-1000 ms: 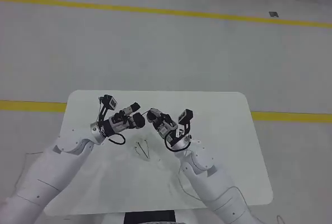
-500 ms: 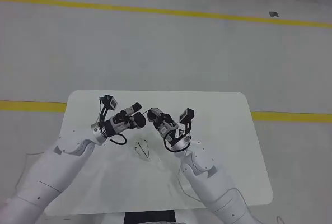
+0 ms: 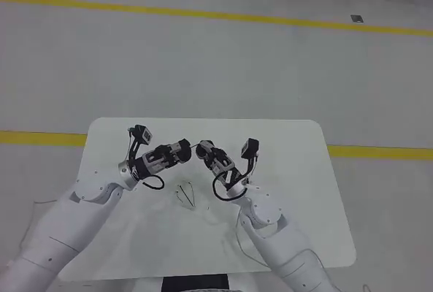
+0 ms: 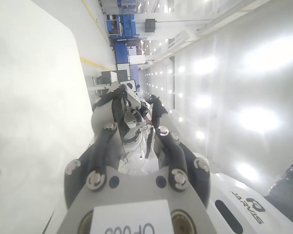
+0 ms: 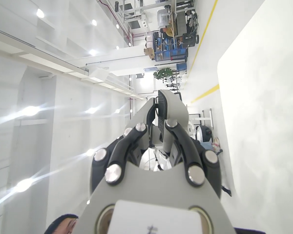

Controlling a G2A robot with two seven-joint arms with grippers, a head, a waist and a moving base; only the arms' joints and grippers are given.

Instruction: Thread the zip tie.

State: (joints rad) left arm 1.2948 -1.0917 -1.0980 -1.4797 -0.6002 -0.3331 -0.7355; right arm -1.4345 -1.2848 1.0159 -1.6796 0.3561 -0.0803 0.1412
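Above the middle of the white table (image 3: 289, 146), my two grippers meet tip to tip. My right gripper (image 3: 201, 150) (image 5: 157, 98) has its fingers pressed together, and a thin dark zip tie (image 3: 193, 145) sticks out of it toward my left gripper (image 3: 179, 151). In the left wrist view my left gripper (image 4: 135, 97) stands with its fingers apart. The right arm's gripper head (image 4: 134, 113) shows just beyond that gap. The tie's end between the tips is too fine to make out.
A few loose zip ties (image 3: 185, 196) lie on the table just nearer the robot than the grippers. The table's far and right parts are bare. Yellow floor lines run behind the table.
My right wrist has turned, swinging its camera up and to the right in the top view. My left gripper's fingers have drawn closer together.
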